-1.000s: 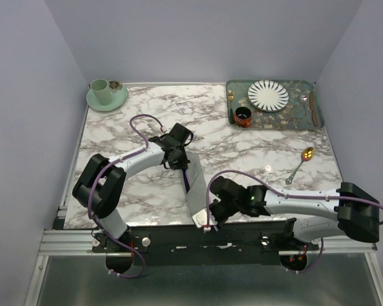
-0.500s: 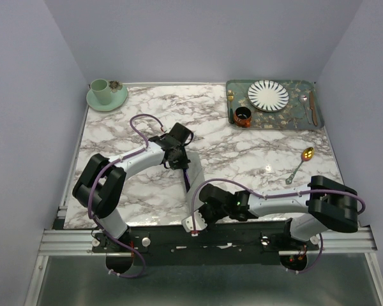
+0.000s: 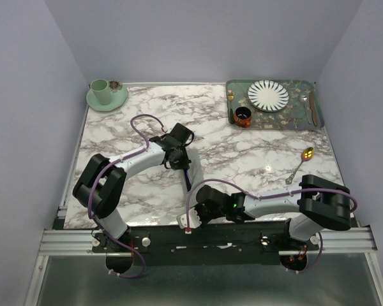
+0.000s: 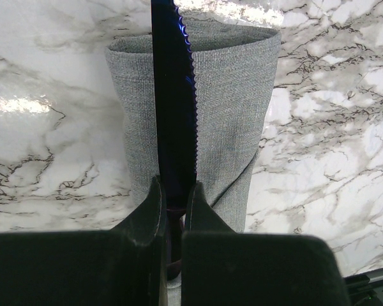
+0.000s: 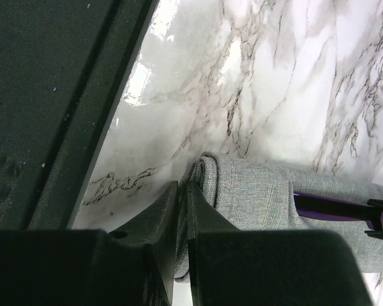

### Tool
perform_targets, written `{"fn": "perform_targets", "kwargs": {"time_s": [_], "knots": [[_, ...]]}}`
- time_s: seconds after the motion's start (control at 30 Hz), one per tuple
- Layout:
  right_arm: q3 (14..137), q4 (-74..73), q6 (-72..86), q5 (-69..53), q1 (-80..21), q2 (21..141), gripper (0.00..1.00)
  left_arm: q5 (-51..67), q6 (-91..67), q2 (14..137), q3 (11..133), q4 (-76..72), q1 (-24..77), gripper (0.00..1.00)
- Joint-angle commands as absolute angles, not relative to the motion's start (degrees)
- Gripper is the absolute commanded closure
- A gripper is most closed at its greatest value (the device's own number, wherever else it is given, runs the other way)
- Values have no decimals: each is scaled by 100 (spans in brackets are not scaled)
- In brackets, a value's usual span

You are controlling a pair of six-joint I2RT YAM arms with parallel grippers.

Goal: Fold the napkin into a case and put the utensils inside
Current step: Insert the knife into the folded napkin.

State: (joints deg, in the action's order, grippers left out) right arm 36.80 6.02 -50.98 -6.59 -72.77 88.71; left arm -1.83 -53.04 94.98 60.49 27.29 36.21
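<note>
The napkin lies folded as a narrow grey case [image 3: 194, 177] on the marble, running from mid-table toward the near edge. My left gripper [image 3: 182, 164] is shut on a dark blue serrated knife [image 4: 175, 95], whose blade lies along the case [image 4: 230, 115] in the left wrist view. My right gripper [image 3: 190, 220] is shut on the case's rolled near end [image 5: 262, 197] by the table's front edge. The knife's purple-blue end [image 5: 335, 205] shows at the case in the right wrist view. The spoon with the gold-orange bowl [image 3: 300, 164] lies loose at the right.
A green patterned tray [image 3: 277, 122] at the back right holds a striped plate [image 3: 267, 94], a small orange-black cup [image 3: 243, 116] and a gold fork [image 3: 230, 99]. A green cup on a saucer [image 3: 101, 91] stands back left. The black front rail [image 5: 51, 95] is beside my right gripper.
My right arm has swung left along the near edge, its gripper moving left and down with the case's near end. My left arm and the knife have stayed put.
</note>
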Motion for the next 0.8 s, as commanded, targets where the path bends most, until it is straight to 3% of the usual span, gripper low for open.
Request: {"fn": "perform_targets", "kwargs": {"time_s": [0.0, 0.37, 0.77], "knots": [[3586, 869, -5045, -325, -7295, 8921, 82, -44, -5370, 9466, 5985, 2812, 3700, 100], [3384, 949, -5317, -518, -7356, 8675, 83, -870, -4966, 9448, 6486, 2734, 3551, 100], [3507, 940, -5309, -475, -7392, 8824, 83, -826, -4922, 9580, 6399, 2628, 3577, 100]]}}
